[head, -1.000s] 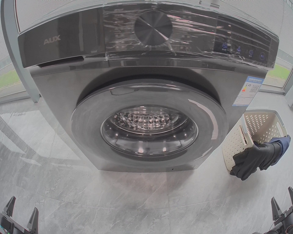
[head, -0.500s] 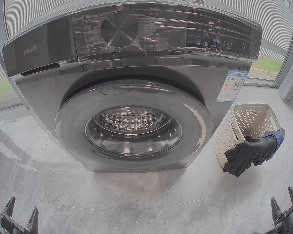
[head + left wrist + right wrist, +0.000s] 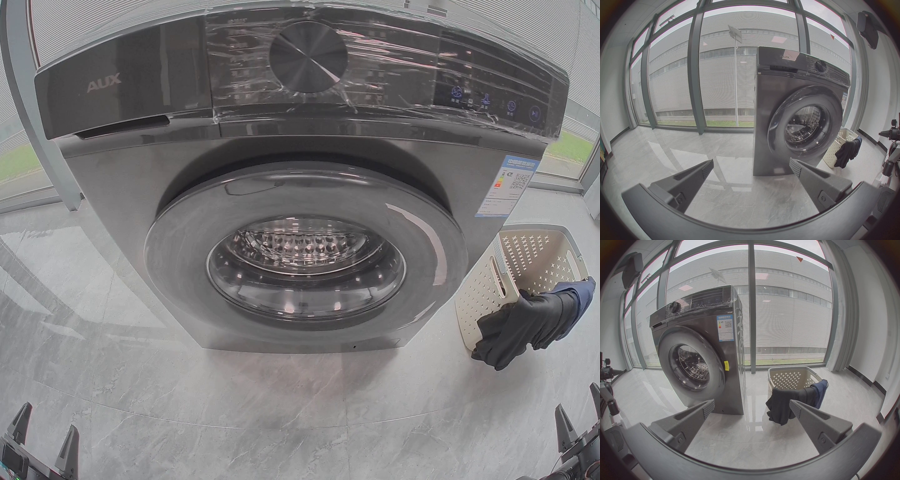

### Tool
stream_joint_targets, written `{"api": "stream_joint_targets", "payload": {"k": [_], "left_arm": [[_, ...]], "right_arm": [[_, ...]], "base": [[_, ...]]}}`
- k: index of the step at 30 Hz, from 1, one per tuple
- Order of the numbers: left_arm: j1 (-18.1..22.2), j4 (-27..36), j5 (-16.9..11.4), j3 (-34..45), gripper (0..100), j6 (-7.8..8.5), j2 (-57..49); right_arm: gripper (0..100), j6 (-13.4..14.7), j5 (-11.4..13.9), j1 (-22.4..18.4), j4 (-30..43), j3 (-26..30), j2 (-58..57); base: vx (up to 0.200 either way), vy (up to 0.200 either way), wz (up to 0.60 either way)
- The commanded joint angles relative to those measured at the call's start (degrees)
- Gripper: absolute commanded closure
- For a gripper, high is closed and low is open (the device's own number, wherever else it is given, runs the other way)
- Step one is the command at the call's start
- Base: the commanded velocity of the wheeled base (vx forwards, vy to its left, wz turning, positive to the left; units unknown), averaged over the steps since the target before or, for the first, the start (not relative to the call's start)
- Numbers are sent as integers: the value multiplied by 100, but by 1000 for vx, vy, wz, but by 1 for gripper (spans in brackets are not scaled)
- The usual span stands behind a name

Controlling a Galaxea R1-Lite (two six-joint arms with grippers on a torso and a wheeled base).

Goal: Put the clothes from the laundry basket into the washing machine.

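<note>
Your left pincer point(image 3: 750, 162) and right pincer point(image 3: 750, 404) gape wide, empty. Ahead of the right one, black clothes point(image 3: 781, 405) drape the beige perforated laundry basket point(image 3: 790, 379). The grey metal washing machine point(image 3: 112, 187) looks shut, so open that first.

Washing machine point(image 3: 119, 187) — logo point(image 3: 104, 82) on its drawer panel point(image 3: 162, 69), energy label point(image 3: 507, 186) beside the door point(image 3: 181, 250); fine print illegible.

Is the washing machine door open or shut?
Shut: the door sits flush against the washing machine front in all three views.
</note>
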State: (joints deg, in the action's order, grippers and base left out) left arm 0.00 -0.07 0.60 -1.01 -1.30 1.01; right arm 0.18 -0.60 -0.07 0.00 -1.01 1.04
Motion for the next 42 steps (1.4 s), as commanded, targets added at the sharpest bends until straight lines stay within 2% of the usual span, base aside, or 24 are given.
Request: {"api": "stream_joint_targets", "payload": {"k": [1,18,21,23,25,27,28,31,32,33,34,35,37,38,39,41,42], "left_arm": [[0,-1,2,101,0,-1,-101],[0,-1,2,101,0,-1,-101],[0,-1,2,101,0,-10,-101],[0,-10,2,101,0,-10,-101],[0,-10,2,101,0,-1,-101],[0,-10,-7,101,0,7,-101],[0,-1,2,101,0,16,-101],[0,-1,-7,101,0,16,-101],[0,-1,-7,101,0,7,-101],[0,-1,-7,101,0,7,-101],[0,-1,-7,101,0,7,-101],[0,-1,-7,101,0,7,-101],[0,-1,-7,101,0,7,-101],[0,-1,-7,101,0,16,-101],[0,-1,-7,101,0,7,-101],[0,-1,-7,101,0,7,-101],[0,-1,-7,101,0,7,-101]], "right_arm": [[0,-1,-2,-1,0,101,-86],[0,-27,-2,-10,0,92,-86],[0,43,-11,-10,0,92,-86],[0,-18,16,-1,-105,75,-95],[0,-9,51,-10,-246,-373,-86],[0,8,192,7,-35,-1270,318],[0,8,262,7,88,-1384,529],[0,8,833,16,316,-1560,1505],[0,17,1281,-54,281,-1560,2199],[0,17,1484,-98,229,-1578,2533],[0,26,1703,-186,53,-1604,3069],[0,8,1809,-195,-308,-1621,3597],[0,-18,1861,-98,-1046,-1604,4379],[0,-1,1861,-10,-1354,-1586,4660],[0,52,1800,350,-2092,-1569,5337],[0,201,1598,790,-2874,-1578,6137],[0,237,1510,886,-3006,-1595,6277]], "base": [[0,0,0],[0,0,0],[0,0,0],[0,0,0],[0,0,0],[0,0,0],[0,0,0],[0,0,0],[0,0,0],[0,0,0],[0,0,0],[0,0,0],[0,0,0],[0,0,0],[0,0,0],[0,0,0],[0,0,0]]}}
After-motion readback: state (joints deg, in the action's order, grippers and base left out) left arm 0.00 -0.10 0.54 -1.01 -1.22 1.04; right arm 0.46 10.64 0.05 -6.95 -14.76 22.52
